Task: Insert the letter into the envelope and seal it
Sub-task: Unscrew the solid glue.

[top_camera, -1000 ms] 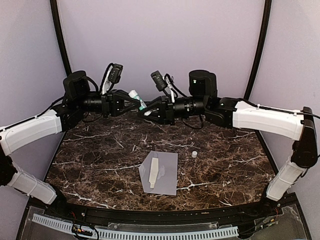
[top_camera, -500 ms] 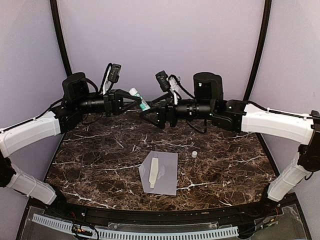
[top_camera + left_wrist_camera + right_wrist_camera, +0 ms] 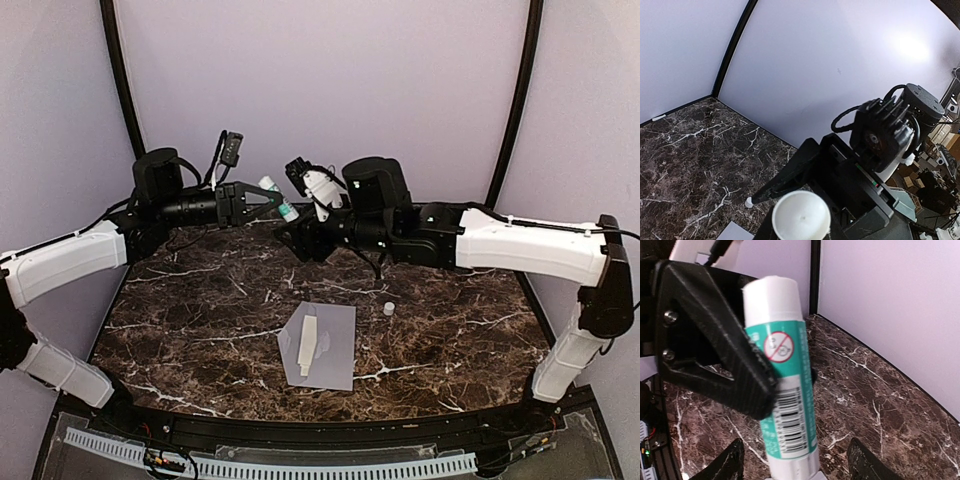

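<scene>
The pale grey-lavender envelope (image 3: pixel 332 350) lies flat on the marble table, flap open to the left. A cream folded letter (image 3: pixel 309 345) lies on it by the flap. My left gripper (image 3: pixel 268 199) is shut on a white and teal glue stick (image 3: pixel 279 199) held high above the table's far side. The stick's round white end (image 3: pixel 801 216) shows in the left wrist view. In the right wrist view the stick (image 3: pixel 785 390) stands between my open right gripper's (image 3: pixel 797 467) fingertips (image 3: pixel 731 463), not touching them. My right gripper (image 3: pixel 290 237) is just right of the stick.
A small white cap (image 3: pixel 388 309) stands on the table right of the envelope; it also shows in the left wrist view (image 3: pixel 748 202). Lavender walls close the back and sides. The right arm (image 3: pixel 520 240) stretches across the far right.
My right arm has swung left and turned its wrist, bringing its open fingers round the glue stick. My left gripper has kept hold of the stick and dipped slightly.
</scene>
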### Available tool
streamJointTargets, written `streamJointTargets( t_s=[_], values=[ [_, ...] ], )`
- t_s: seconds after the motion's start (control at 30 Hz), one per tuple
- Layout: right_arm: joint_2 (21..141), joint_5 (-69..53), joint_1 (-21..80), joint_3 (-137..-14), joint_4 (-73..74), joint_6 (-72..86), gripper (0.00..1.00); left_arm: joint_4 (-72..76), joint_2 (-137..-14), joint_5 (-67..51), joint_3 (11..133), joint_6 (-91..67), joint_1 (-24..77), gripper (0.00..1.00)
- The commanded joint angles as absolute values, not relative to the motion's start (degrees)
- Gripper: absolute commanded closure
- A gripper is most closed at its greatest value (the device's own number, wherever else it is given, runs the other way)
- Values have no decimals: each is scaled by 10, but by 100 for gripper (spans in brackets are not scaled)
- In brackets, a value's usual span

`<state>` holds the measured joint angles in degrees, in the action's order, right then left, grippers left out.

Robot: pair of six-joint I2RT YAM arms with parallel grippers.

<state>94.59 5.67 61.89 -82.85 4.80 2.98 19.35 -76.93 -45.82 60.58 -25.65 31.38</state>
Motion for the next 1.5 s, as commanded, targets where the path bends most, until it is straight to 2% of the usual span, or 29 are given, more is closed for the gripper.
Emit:
streamJointTargets(
  t_s=[0.0, 0.13, 0.27, 0.5, 0.67, 0.77, 1.0, 1.2, 1.47],
  values=[
    [972, 143, 621, -873, 75, 17, 36, 198, -764, -467, 614, -261, 312, 100],
    [973, 155, 622, -873, 70, 15, 41, 197, -767, -469, 615, -261, 312, 100],
    [965, 118, 623, -868, 57, 4, 58, 190, -771, -471, 618, -260, 312, 100],
    [962, 103, 623, -868, 47, -14, 56, 185, -775, -474, 623, -260, 312, 100],
    [966, 110, 624, -875, 53, -17, 58, 185, -778, -482, 624, -260, 312, 100],
    [965, 106, 623, -876, 50, -20, 63, 183, -782, -489, 628, -261, 312, 100],
    [954, 61, 623, -860, 23, -19, 82, 179, -794, -505, 634, -264, 312, 100],
    [929, -50, 617, -824, -39, 0, 90, 187, -796, -530, 634, -258, 312, 100],
    [895, -340, 559, -783, -135, 115, 90, 227, -800, -656, 636, -254, 312, 100]
  ],
)
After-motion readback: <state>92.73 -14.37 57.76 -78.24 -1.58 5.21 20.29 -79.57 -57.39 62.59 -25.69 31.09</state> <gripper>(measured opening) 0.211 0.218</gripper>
